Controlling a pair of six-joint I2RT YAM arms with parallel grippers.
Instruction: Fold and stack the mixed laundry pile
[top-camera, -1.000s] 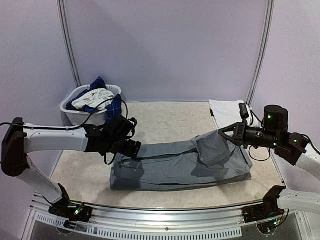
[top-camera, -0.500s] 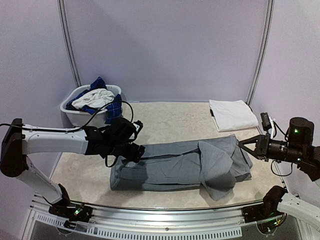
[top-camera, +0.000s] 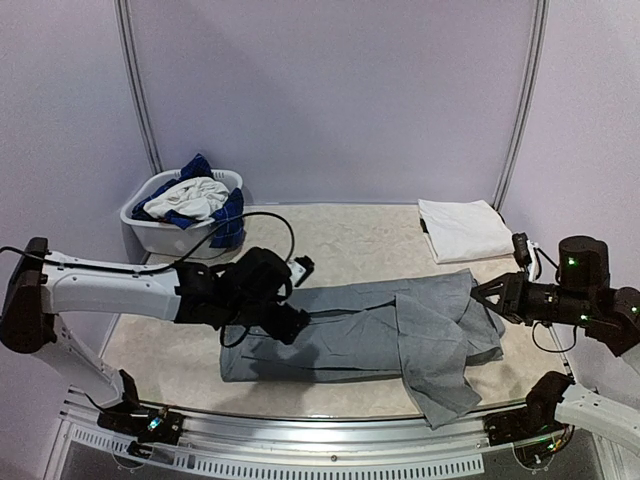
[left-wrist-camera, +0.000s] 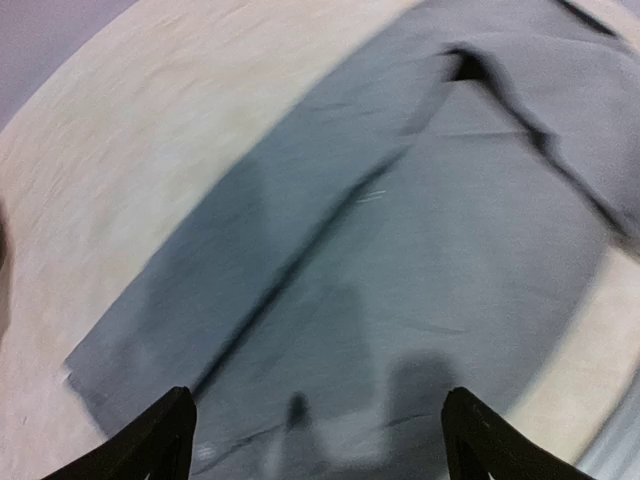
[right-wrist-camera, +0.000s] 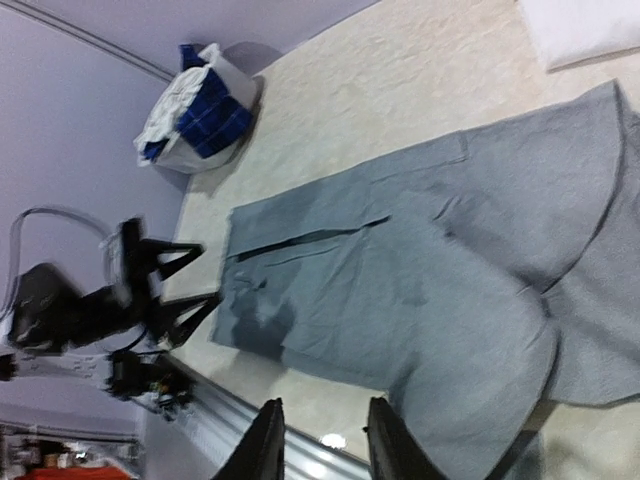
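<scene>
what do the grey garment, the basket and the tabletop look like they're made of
Grey garment: soft matte cloth, judging by limp folds and creases. Basket: probably white plastic, with a smooth rigid rim. Tabletop: hard, matte beige with stone-like mottling, perhaps laminate.

A white oval plastic basket (top-camera: 148, 236) sits at the upper left of the frame, on the far left corner of a beige, mottled tabletop (top-camera: 340, 235). Behind it rises a plain lilac wall (top-camera: 330, 100), crossed by two slanting metal poles (top-camera: 138, 90). A ribbed aluminium rail (top-camera: 320, 425) runs along the bottom edge.
</scene>
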